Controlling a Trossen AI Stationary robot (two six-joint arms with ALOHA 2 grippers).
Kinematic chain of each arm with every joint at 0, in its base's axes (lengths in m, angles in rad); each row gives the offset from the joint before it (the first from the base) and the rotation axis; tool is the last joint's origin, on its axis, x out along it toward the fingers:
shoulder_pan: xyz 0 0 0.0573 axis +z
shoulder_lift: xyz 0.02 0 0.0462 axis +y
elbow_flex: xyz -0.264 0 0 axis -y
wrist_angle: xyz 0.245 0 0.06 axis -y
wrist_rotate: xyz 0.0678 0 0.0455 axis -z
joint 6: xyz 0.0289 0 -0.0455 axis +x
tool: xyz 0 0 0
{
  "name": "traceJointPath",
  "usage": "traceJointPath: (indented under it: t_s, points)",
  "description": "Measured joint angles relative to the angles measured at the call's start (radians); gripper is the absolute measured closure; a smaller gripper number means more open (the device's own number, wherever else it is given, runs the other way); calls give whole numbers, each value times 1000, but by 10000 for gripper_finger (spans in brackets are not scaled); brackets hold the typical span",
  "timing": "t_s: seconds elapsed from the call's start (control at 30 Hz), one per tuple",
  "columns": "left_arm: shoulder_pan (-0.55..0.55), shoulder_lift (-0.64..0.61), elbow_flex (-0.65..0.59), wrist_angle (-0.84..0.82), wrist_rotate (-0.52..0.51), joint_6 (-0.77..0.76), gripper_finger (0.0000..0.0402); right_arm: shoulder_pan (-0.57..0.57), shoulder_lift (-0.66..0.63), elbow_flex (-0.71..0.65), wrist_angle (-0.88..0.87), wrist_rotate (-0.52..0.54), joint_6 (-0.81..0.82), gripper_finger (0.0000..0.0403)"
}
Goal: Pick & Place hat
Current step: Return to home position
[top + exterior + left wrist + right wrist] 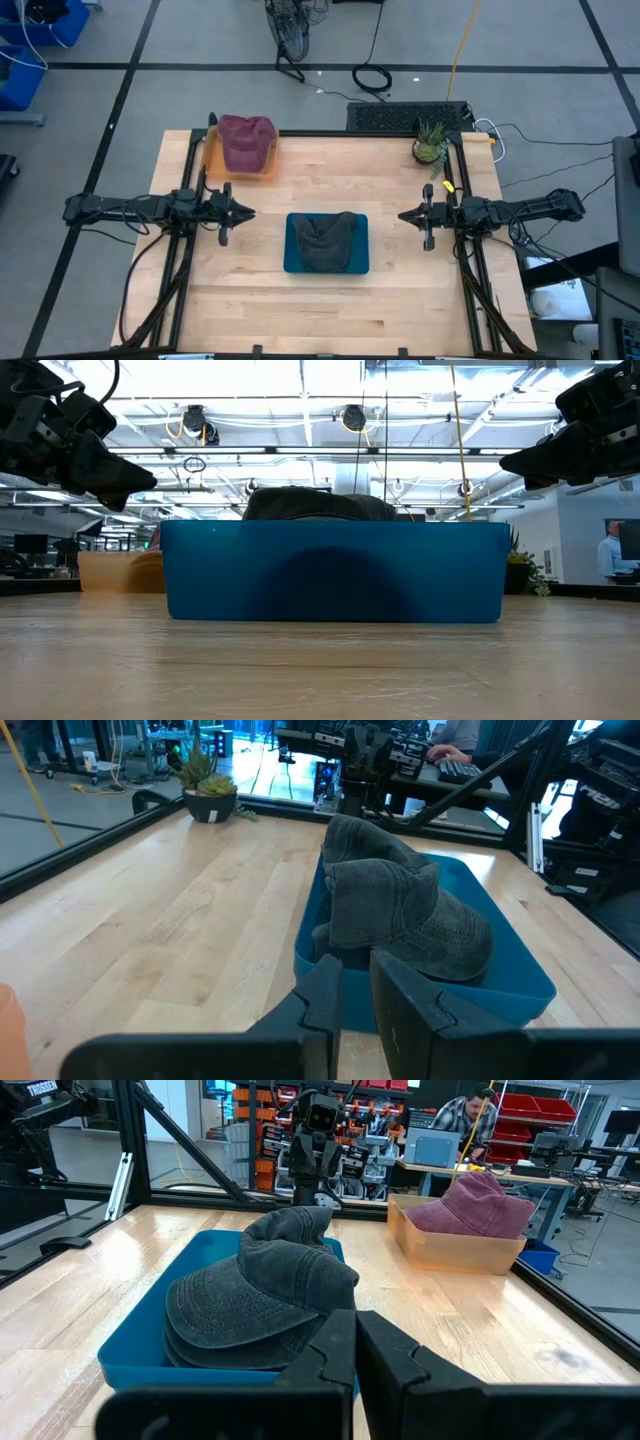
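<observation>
Red cap (246, 140) sits in orange bin (213, 160) at the table corner. Left gripper (248, 213) and right gripper (403, 214) hang empty flanking blue bin (291, 252), fingers nearly together. At table level, the bin wall hides most of grey cap (320, 506).

Both arms are stretched out flat, pretty much mirroring each other. The left arm (120, 208) reaches in from its side, with the left pincer (243, 212) pointing at the middle, fingers slightly apart and holding nothing. The right arm (530, 208) does likewise, its right pincer (405, 214) closed but also empty. The tips face each other, well apart.
</observation>
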Motion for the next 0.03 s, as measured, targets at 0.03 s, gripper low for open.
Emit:
traceJointPath:
  t_s: [0.03]
  points:
    - [0,0,0,0,0,0,339,0,0,0,0,0,0,403]
